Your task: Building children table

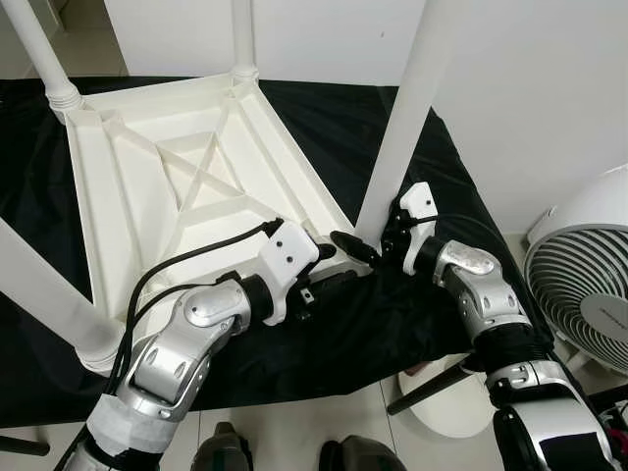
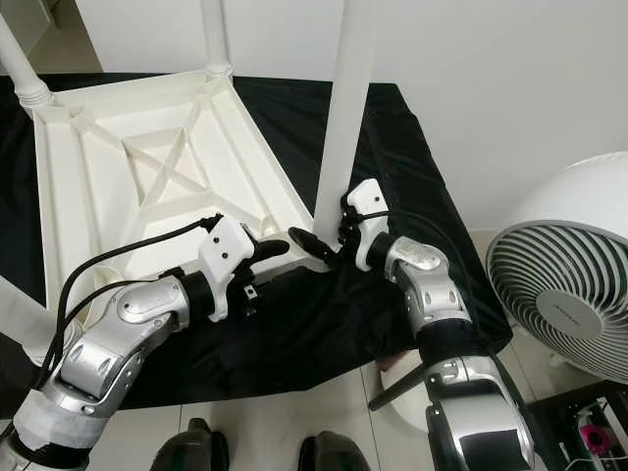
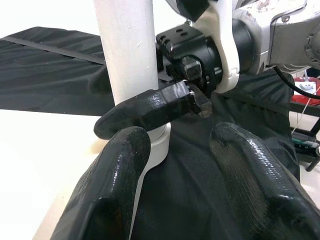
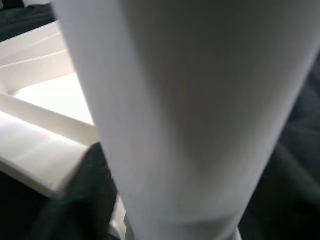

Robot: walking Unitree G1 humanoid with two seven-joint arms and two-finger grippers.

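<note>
While the white children table (image 1: 186,177) lies upside down on a black cloth (image 1: 392,324), its four legs point up and all are cut off by the edges of the head views. The right gripper (image 1: 378,247) is at the base of the near right leg (image 1: 407,118), with one black finger (image 3: 145,112) curved around the leg just above its collar; the other finger is hidden behind the leg, so I cannot tell if the jaws really clamp it. From the right wrist camera the leg is very close and blurred. The left gripper (image 3: 190,165) has its jaws apart and holds nothing; the same leg's base stands just in front of its two fingertips. A white fan (image 2: 564,294) stands beside the cloth, partly cut off.
</note>
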